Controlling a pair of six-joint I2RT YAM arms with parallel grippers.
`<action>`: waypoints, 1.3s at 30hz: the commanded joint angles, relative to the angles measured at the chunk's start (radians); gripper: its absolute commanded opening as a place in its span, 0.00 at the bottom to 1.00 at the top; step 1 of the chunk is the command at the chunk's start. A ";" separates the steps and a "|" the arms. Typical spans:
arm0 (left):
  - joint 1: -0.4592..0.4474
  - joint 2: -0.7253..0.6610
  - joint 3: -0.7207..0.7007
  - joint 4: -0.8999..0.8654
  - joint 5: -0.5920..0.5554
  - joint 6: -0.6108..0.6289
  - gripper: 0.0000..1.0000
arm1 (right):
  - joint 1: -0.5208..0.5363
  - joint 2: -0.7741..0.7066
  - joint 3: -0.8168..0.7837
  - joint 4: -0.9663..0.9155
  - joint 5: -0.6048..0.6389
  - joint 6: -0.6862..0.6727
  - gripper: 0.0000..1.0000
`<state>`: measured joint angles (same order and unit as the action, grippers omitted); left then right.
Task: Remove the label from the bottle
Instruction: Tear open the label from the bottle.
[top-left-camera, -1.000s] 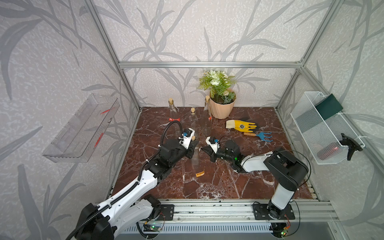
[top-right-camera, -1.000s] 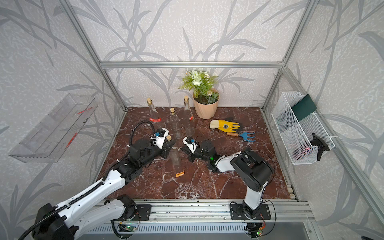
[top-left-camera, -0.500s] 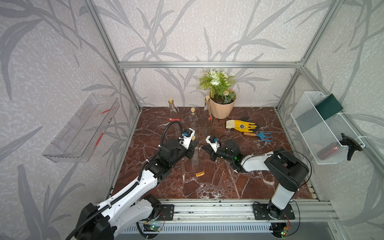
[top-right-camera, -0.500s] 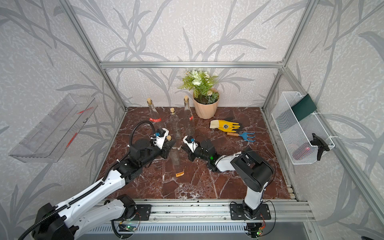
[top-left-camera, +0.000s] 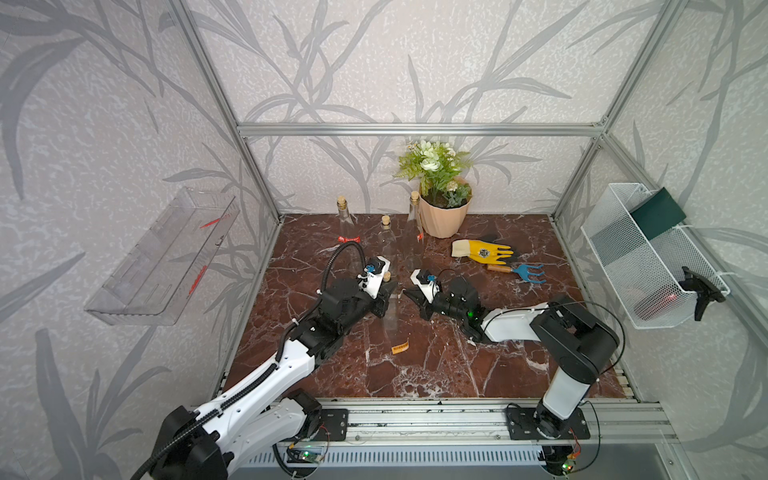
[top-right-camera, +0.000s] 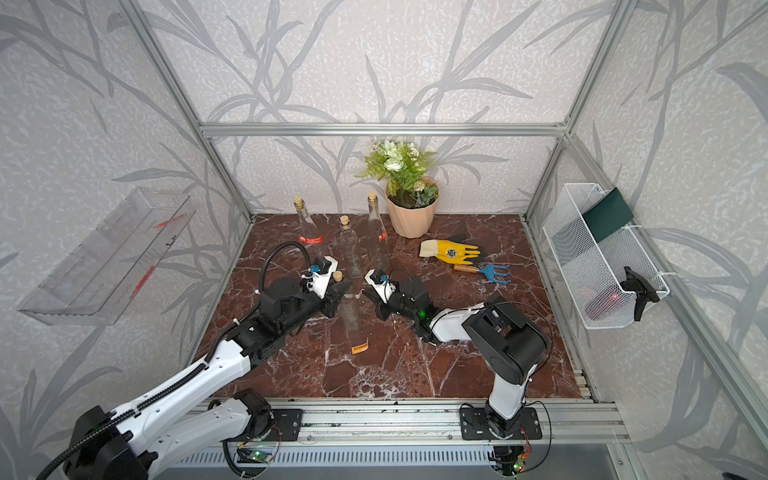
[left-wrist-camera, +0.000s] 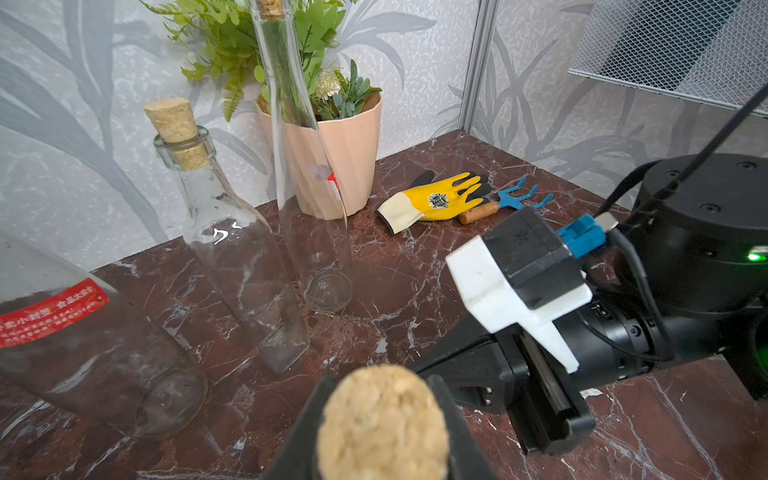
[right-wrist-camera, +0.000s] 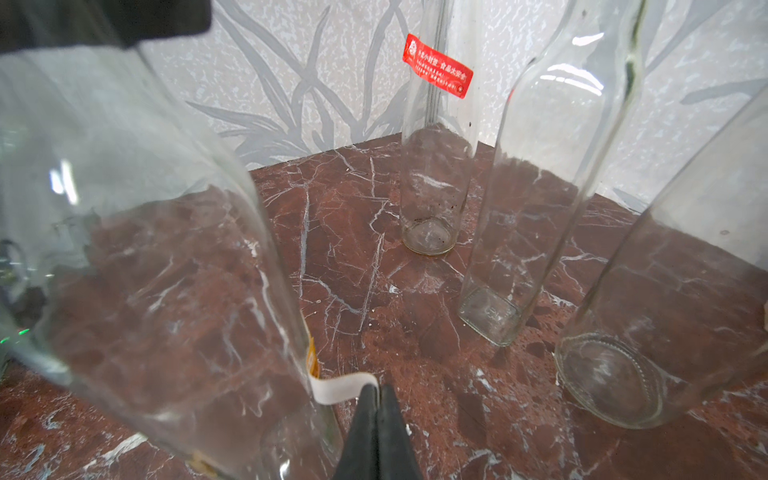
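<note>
Orange scrap (top-left-camera: 400, 346): on the tabletop (top-left-camera: 436, 374), nearer the viewer than either set of fingers, by the foot of the held glass; whether it is loose or stuck cannot be told
Bottle (right-wrist-camera: 174, 291): the task's object, upright between the two grippers with its foot on the marble, steadied so the peel has something to pull against
Left gripper (left-wrist-camera: 382, 424): jaws clamped on the neck at the cork (top-left-camera: 387, 276), fixing the glass from above
Right gripper (right-wrist-camera: 377, 395): jaws pressed together on the free end of the strip, on the side away from the left fingers
Label (right-wrist-camera: 345, 384): white tab curling off the glass into the right fingertips, orange root stuck to the wall; judged partly peeled
Square bottle (left-wrist-camera: 241, 257): just beyond both sets of fingertips, bare, clear of the pull
Tall bottle (left-wrist-camera: 307, 187): beyond that, towards the pot
Red-labelled bottle (left-wrist-camera: 83, 345): beyond the left fingers, apart
Glove (left-wrist-camera: 432, 201), Rake (left-wrist-camera: 511, 199): farther, past the right wrist, unused
Flowerpot (left-wrist-camera: 345, 166): farthest, at the back wall
</note>
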<state>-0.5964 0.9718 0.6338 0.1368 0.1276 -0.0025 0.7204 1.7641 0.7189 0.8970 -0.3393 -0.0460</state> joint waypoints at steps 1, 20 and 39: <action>-0.008 -0.005 -0.022 -0.022 -0.001 -0.006 0.00 | -0.004 -0.020 0.028 0.003 0.011 -0.007 0.00; -0.011 -0.012 -0.022 -0.028 -0.010 -0.002 0.00 | -0.004 -0.005 0.034 0.008 0.026 0.000 0.00; -0.015 -0.011 -0.022 -0.031 -0.011 -0.002 0.00 | -0.004 -0.003 0.043 0.002 0.034 0.008 0.00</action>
<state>-0.6025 0.9699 0.6331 0.1360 0.1204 -0.0013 0.7204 1.7641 0.7258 0.8955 -0.3141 -0.0486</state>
